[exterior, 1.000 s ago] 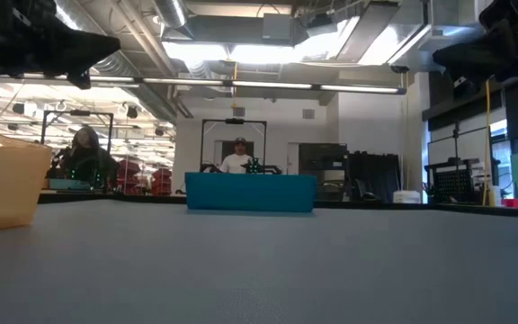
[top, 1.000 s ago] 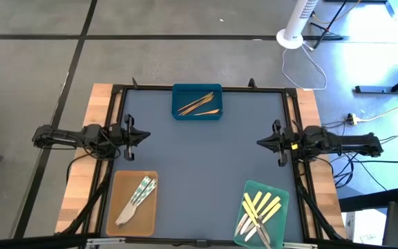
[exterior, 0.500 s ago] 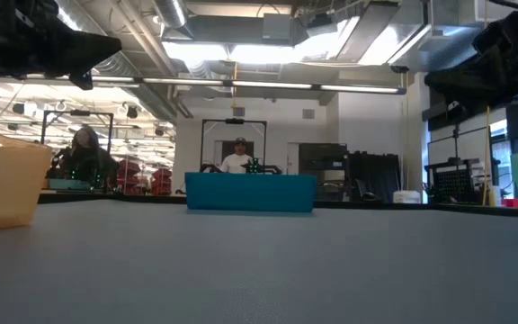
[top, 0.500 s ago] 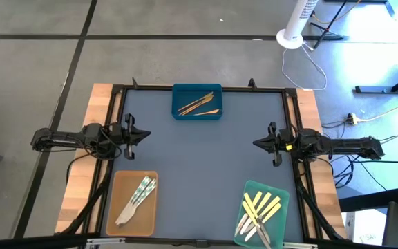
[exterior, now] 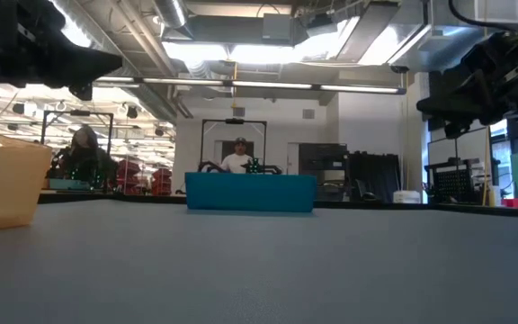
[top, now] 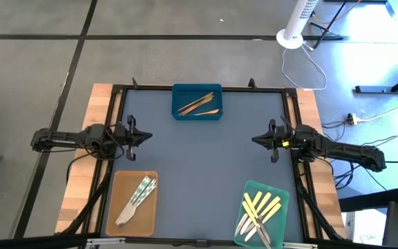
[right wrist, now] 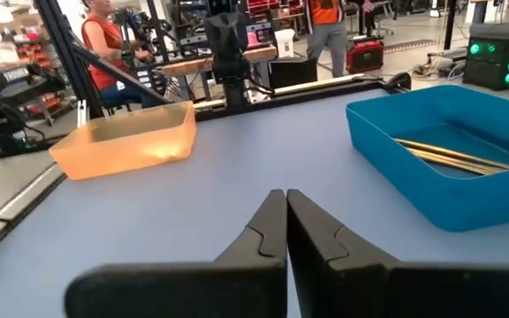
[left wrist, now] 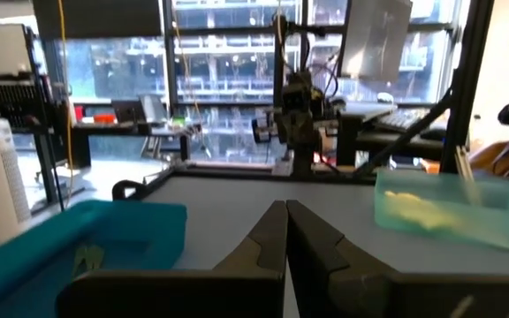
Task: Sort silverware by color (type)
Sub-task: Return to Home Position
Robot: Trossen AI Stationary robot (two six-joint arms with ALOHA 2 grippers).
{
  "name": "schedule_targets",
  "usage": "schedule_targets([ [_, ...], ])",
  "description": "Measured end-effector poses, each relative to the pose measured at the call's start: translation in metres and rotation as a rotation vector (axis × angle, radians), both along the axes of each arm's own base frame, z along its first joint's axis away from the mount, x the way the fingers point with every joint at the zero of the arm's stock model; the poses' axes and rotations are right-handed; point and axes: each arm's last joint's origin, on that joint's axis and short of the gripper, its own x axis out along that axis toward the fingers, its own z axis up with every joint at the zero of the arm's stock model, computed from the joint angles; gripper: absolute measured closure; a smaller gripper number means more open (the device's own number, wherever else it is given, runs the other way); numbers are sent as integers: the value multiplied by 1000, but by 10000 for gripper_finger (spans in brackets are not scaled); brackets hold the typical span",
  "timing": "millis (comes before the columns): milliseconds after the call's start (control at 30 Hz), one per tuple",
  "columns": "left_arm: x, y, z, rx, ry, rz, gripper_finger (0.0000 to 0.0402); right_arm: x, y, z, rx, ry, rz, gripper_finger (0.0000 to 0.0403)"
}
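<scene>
The silverware lies in three trays. Wood-brown pieces (top: 199, 104) lie in the blue tray (top: 197, 90) at the table's far middle. Silvery-white pieces (top: 137, 196) lie in the tan tray (top: 119, 207) at the near left. Pale yellow and silvery pieces (top: 258, 211) lie together in the green tray (top: 276, 228) at the near right. My left gripper (top: 148, 135) hangs shut and empty over the left edge, pointing right. My right gripper (top: 254, 141) hangs shut and empty over the right edge, pointing left. Both are above the table, touching nothing.
A black frame (top: 199, 88) runs round the grey-blue table top (top: 199, 159). People stand in the room behind the table in the low view (exterior: 239, 158). A white fan stand (top: 292, 34) and cables lie on the floor beyond the right far corner.
My right gripper has swung a little toward the table's far edge and sunk lower, staying shut. My left gripper has kept its place. The silverware and trays have not moved.
</scene>
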Motion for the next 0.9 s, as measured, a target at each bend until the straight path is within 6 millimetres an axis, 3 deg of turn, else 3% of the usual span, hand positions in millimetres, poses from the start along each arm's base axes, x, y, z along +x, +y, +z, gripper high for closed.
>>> schedule_targets([
  [333,1,0,-11,-25,112,-2,401,0,0,0,-24,4,-1,402],
  [900,1,0,-11,3,116,0,402,0,0,0,-17,5,-1,402],
])
